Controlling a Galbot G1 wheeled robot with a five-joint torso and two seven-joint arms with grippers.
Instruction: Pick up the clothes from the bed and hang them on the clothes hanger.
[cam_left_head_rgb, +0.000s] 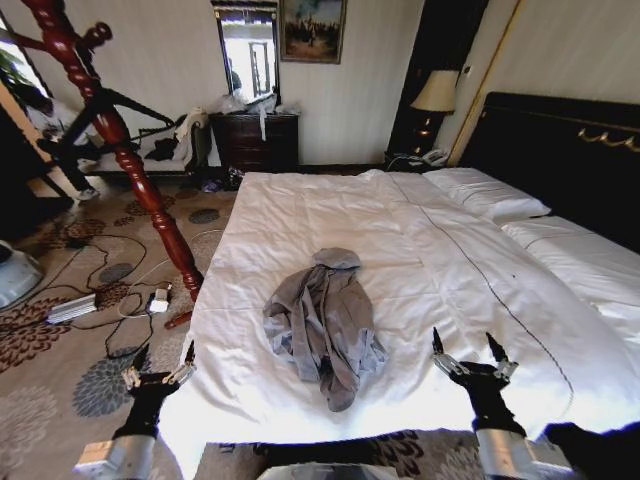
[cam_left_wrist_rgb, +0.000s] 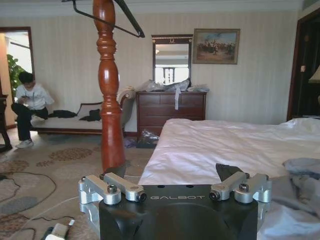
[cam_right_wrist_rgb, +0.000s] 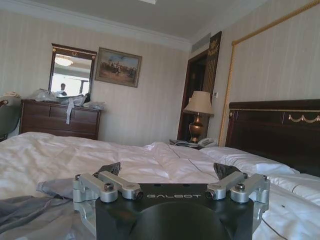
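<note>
Head view: high vantage at the near side of the bed (cam_left_head_rgb: 400, 220), facing forward and across its width toward the far wall; both hands at the near edge, left hand (cam_left_head_rgb: 160, 372) by the bed's left corner, right hand (cam_left_head_rgb: 474, 357) over the sheet. Left wrist view: low, level with the mattress, just behind its own left hand (cam_left_wrist_rgb: 175, 192), facing the far wall, with the red wooden post (cam_left_wrist_rgb: 109, 85) close by. Right wrist view: low, just above the sheet, behind the right hand (cam_right_wrist_rgb: 170, 190), facing far and toward the headboard (cam_right_wrist_rgb: 280, 130). Shared by all three: bed surface, grey clothes (cam_left_head_rgb: 325, 320), dresser (cam_left_head_rgb: 258, 140) and mirror (cam_left_head_rgb: 250, 50).
</note>
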